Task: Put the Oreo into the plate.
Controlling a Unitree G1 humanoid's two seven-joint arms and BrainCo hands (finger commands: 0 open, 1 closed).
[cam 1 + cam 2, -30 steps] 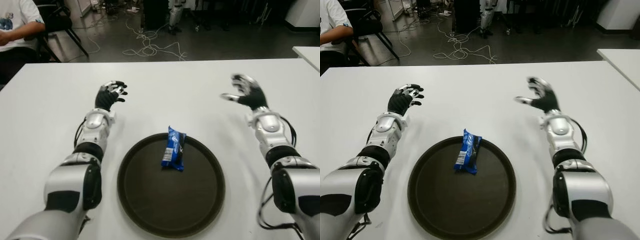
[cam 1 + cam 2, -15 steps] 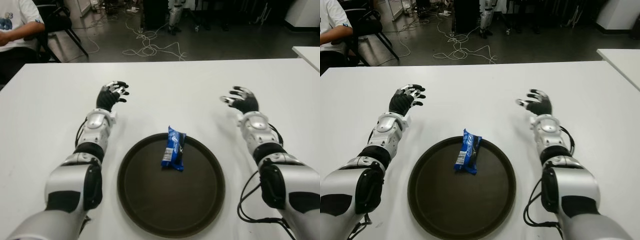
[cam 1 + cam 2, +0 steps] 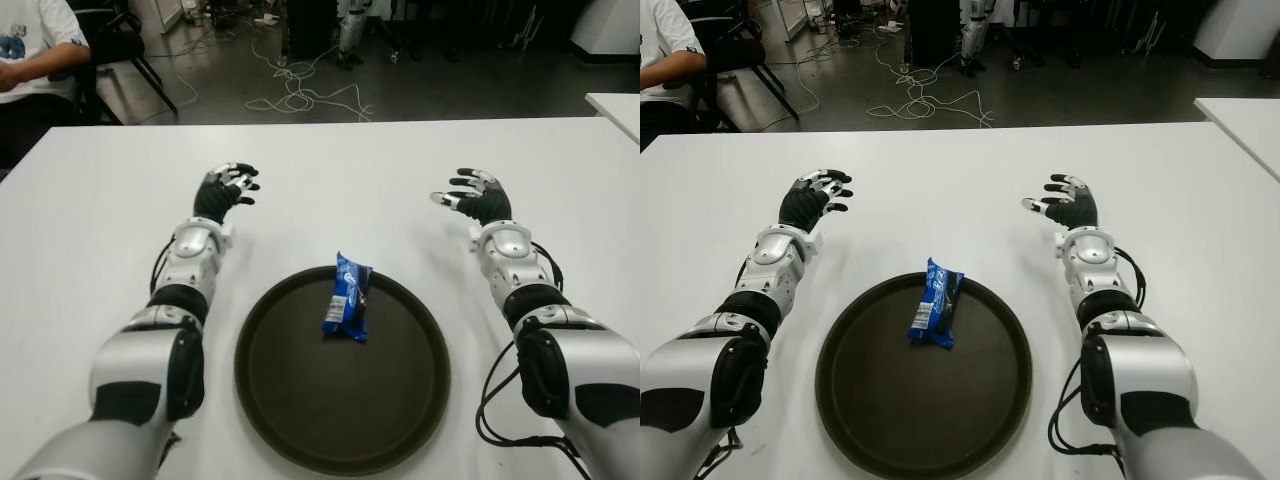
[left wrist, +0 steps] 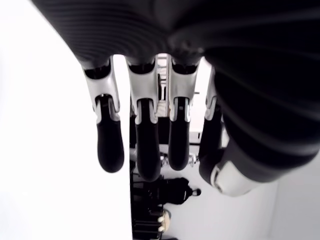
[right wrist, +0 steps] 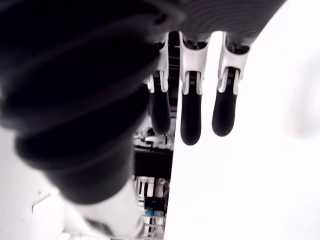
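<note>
Where the white tabletop [image 3: 90, 200] comes nearest the robot, one round dark plate [image 3: 300, 410] lies between the two forearms, and in it is a single blue Oreo packet [image 3: 346, 298], lying on the plate's far half with its far end reaching the rim. Nothing else is in the plate, and neither hand touches the packet. Farther out, well apart from the plate on either side, are the two hands. The left hand [image 3: 222, 189] shows beyond the plate's left side with its fingers [image 4: 110, 145] spread and relaxed, holding nothing; it sits where it did a second ago. The right hand [image 3: 476, 199] shows beyond the plate's right side, its fingers [image 5: 191, 120] likewise loose and apart, empty; a second ago it was raised higher and farther out, and it has since come down and drawn in closer to the tabletop. The packet and plate have not shifted. Past the tabletop's far edge, cables [image 3: 300, 95] trail over a dark floor, and one person in a white shirt [image 3: 30, 50] sits at the far left.
</note>
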